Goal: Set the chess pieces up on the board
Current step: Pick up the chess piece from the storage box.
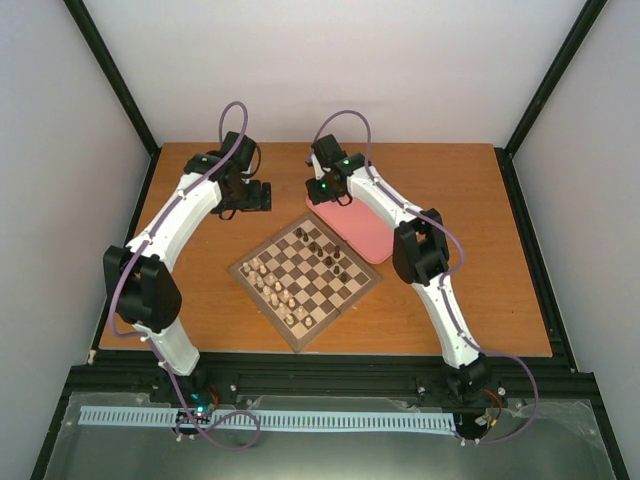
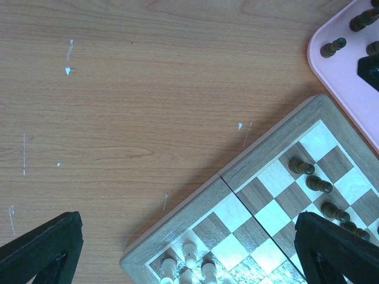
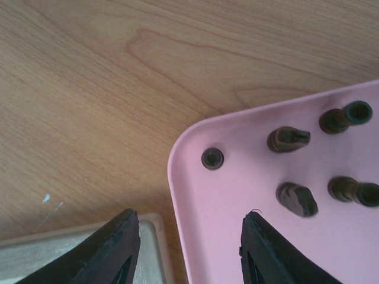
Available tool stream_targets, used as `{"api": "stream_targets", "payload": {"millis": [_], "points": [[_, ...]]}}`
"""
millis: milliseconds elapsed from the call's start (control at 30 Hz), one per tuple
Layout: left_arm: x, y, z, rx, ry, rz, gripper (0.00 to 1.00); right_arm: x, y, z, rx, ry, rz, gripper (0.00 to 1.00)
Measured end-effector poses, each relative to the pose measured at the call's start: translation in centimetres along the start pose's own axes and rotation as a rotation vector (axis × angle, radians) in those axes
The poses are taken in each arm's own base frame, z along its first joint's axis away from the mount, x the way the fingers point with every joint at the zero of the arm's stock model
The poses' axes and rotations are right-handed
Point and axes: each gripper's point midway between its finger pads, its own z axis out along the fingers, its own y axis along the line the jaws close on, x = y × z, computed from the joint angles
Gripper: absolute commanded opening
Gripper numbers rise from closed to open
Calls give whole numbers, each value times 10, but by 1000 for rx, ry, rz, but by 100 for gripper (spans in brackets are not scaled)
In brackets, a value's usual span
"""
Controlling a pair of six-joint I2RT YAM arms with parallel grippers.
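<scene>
Dark brown wooden chess pieces (image 3: 288, 139) are split between a pink rounded tray (image 3: 195, 201) and the checkered wooden board (image 2: 272, 148).
The left gripper (image 2: 189, 260) hangs near the board's edge, jaws apart and empty. The right gripper (image 3: 189, 254) hangs over the tray's corner, also apart and empty.

A pink tray (image 1: 366, 238) lies on the wooden table (image 1: 480, 260); pale chessmen (image 2: 190, 254) stand clustered nearby.
</scene>
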Motion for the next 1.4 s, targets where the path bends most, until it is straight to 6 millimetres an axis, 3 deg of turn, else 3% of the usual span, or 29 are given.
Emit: {"api": "stream_targets", "payload": {"millis": [433, 1133, 1400], "points": [[1, 0, -1, 0, 8, 1, 100, 1, -12, 46, -51, 0, 44, 45], [5, -1, 5, -2, 30, -3, 100, -4, -18, 67, -91, -24, 89, 38], [4, -3, 8, 6, 40, -2, 100, -5, -20, 72, -86, -33, 94, 22]]}}
